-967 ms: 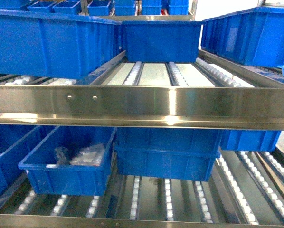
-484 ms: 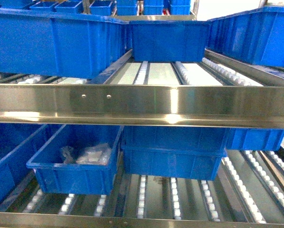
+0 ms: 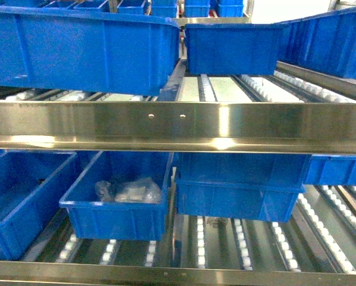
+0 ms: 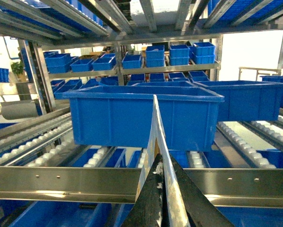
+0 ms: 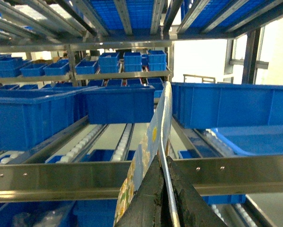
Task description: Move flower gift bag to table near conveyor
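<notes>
The flower gift bag (image 5: 153,130) shows edge-on in the right wrist view, a thin card wall with floral print low on its left face. My right gripper (image 5: 163,160) is shut on that edge. In the left wrist view my left gripper (image 4: 161,161) is shut on another thin pale edge of the gift bag (image 4: 155,125). Both hold it up in front of the conveyor (image 3: 166,125), whose steel front rail crosses every view. Neither gripper nor the bag appears in the head view. The table is out of view.
Blue plastic bins (image 3: 83,50) sit on the upper roller tracks, with more on the lower level. One lower bin (image 3: 115,211) holds clear-wrapped items. White rollers (image 3: 200,238) run between steel rails. Further racks of blue bins (image 4: 146,61) stand behind.
In the head view the whole rack has slid to the right of the frame over the last second. The rail's two screw heads went from left of centre to the middle.
</notes>
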Controlling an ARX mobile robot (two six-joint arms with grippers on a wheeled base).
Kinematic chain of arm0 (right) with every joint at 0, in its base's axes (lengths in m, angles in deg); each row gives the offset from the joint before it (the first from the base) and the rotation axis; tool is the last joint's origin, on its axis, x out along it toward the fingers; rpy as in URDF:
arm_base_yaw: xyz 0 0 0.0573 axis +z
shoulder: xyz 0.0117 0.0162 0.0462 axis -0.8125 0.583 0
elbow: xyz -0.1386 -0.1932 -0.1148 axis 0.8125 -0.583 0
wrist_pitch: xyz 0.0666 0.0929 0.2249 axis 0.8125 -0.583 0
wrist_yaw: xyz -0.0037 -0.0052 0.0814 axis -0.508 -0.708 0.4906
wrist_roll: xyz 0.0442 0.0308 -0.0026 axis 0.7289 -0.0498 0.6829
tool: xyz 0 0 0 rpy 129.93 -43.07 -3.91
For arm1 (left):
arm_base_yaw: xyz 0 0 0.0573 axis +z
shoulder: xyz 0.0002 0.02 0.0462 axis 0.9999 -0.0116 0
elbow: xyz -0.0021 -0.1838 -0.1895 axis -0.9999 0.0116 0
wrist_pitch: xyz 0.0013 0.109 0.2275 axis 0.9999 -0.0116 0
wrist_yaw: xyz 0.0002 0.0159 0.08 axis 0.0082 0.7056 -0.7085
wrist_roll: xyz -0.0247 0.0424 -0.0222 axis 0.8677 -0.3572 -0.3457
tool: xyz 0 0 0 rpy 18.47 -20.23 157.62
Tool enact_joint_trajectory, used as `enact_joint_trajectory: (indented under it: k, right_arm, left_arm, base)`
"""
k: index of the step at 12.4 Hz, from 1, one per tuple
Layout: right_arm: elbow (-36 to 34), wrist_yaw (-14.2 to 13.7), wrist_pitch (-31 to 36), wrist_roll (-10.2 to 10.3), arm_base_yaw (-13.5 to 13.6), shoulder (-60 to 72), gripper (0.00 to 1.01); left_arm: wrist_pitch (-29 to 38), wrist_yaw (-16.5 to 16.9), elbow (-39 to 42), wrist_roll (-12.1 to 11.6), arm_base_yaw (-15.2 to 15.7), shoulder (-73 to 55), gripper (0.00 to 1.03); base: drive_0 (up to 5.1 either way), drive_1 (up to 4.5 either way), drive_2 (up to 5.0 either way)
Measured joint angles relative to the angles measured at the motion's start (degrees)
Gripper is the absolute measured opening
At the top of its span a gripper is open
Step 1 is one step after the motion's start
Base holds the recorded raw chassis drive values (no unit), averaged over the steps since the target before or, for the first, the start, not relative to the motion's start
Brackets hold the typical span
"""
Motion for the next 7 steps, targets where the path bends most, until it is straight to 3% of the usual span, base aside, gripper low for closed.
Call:
enact_joint_trajectory:
  k: [7]
  right_arm:
    - [0.0,0.0,0.1,0.0,0.0,0.0,0.02]
  left_arm:
    - [0.0,0.0,0.0,0.0,0.0,0.0,0.02]
  base:
    - [-5.0,2.41,2.4]
